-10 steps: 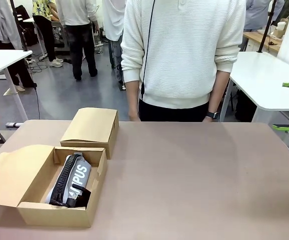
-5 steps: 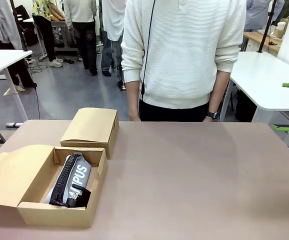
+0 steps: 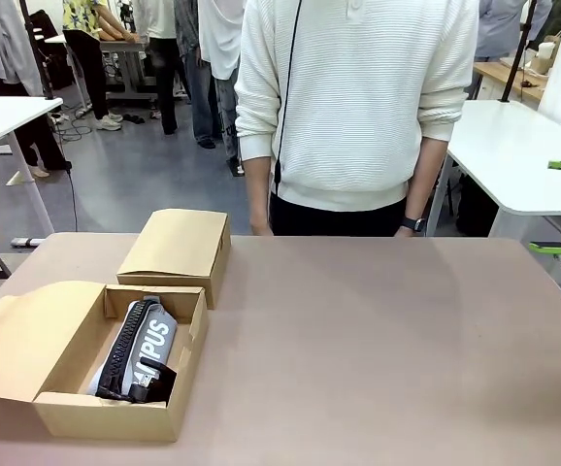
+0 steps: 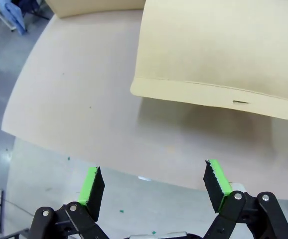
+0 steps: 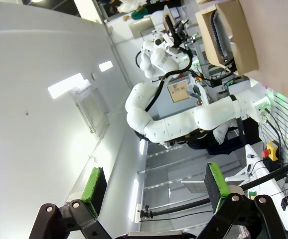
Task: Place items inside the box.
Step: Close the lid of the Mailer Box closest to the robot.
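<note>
1. The wide tan cardboard box with hinged flap lid (image 3: pixel 115 408) sits at the near-left corner of the brown bench (image 3: pixel 378 349), lid folded out flat toward the left edge.
2. The light grey fabric zip pencil pouch with black zipper and white lettering (image 3: pixel 143 345) lies lengthwise inside the box. The black hinged stapler (image 3: pixel 154 383) is inside too, at the near end, resting on or against the pouch.
3. The narrower tan cardboard box, closed (image 3: pixel 177 250), sits just behind the open one, toward the far-left part of the bench. Not part of the job.
4. Left tool (image 4: pixel 154 186): pads apart, nothing between them. It hangs off the bench's left edge looking down at the open flap; floor shows beneath it.
5. Right tool (image 5: pixel 154 191): pads apart, holding nothing, parked off the right edge and pointed away from the bench. Its green pad tips show at the right border of the front view.
6. A person in a white knit sweater (image 3: pixel 353 107) stands at the far edge, hands down, not reaching in.
7. Judgement: both items look placed, task essentially complete. Nothing else lies loose on the bench.
8. To finish clean: keep both tools wide and clear of the flap; the left one is closest, so retreat outward rather than across the lid. Stapler is perched, so avoid bumping the box.
</note>
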Robot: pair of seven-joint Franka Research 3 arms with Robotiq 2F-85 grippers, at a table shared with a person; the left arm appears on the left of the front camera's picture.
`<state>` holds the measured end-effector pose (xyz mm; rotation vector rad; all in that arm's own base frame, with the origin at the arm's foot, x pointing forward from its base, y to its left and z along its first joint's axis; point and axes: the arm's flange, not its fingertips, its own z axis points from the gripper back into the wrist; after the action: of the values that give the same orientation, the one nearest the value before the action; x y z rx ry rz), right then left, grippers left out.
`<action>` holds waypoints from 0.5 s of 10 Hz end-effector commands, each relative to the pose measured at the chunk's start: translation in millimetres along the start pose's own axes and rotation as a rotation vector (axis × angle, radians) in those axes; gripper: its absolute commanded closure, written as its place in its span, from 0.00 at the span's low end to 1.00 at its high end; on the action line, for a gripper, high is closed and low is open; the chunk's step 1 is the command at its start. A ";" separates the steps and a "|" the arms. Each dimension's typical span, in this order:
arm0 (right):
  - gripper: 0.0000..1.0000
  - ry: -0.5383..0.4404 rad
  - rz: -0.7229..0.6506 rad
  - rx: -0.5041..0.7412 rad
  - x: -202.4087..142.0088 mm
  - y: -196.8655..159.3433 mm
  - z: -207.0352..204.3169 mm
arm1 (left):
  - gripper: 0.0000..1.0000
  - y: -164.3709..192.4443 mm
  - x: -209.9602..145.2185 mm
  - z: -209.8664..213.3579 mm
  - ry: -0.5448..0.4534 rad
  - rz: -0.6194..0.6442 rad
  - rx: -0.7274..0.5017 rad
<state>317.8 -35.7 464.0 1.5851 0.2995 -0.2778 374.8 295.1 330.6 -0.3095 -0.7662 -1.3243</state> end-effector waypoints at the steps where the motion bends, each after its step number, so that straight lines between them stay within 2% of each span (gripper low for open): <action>1: 0.00 0.007 0.003 0.001 -2.9 1.3 1.9 | 0.00 6.7 -0.7 -9.8 0.000 -0.006 -0.030; 5: 0.00 0.007 0.003 0.001 -2.9 1.3 1.9 | 0.00 10.9 8.7 -36.4 -0.096 -0.040 -0.081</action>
<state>317.8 -35.7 464.0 1.5852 0.2995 -0.2779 393.6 265.6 313.1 -0.4092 -0.7567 -1.3766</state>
